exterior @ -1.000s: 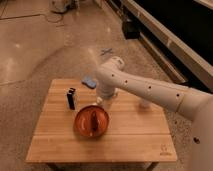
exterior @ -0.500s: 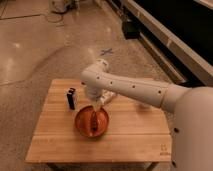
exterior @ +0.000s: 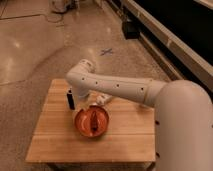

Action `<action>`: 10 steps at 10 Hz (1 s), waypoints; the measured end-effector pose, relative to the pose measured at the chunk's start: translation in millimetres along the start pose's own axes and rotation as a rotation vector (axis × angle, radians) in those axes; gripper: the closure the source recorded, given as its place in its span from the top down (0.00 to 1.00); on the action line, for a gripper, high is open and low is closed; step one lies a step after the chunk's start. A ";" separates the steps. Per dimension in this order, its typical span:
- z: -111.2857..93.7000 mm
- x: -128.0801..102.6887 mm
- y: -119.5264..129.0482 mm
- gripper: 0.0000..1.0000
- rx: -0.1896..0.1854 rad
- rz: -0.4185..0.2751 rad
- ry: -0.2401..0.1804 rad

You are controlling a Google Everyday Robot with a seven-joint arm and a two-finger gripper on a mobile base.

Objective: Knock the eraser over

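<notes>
Since the earlier frames the white arm (exterior: 131,90) has swung further toward the left side of the bench, so its bent elbow end now sits just beside the eraser instead of over the middle of the top. Largest in view, that thick white jointed arm reaches in from the lower right and crosses above the far half of the square pale wooden bench (exterior: 55,142), which stands on a speckled, shiny floor. On the bench, near its middle, sits a round orange bowl (exterior: 92,121) with something dark reddish lying in it. Between the bowl and the arm a small white object (exterior: 101,99) shows, partly hidden by the arm. The pincer (exterior: 82,96) hangs below the arm's bend, close above the bench's far left part, just right of the eraser; whether it is released or clenched cannot be told. The small black rectangular eraser (exterior: 71,99) stands upright near the far left edge of the bench, just left of the bowl's far rim, with a pale strip at its top end.
</notes>
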 end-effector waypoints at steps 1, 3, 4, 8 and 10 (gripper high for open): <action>3.4 -2.6 -6.7 0.65 0.001 -0.010 0.002; 9.3 -4.3 -24.8 0.65 0.007 -0.027 0.015; 10.1 -4.1 -31.3 0.65 0.011 -0.031 0.020; 10.6 -12.6 -61.2 0.65 0.044 -0.064 0.026; 10.6 -22.3 -69.5 0.65 0.062 -0.079 0.005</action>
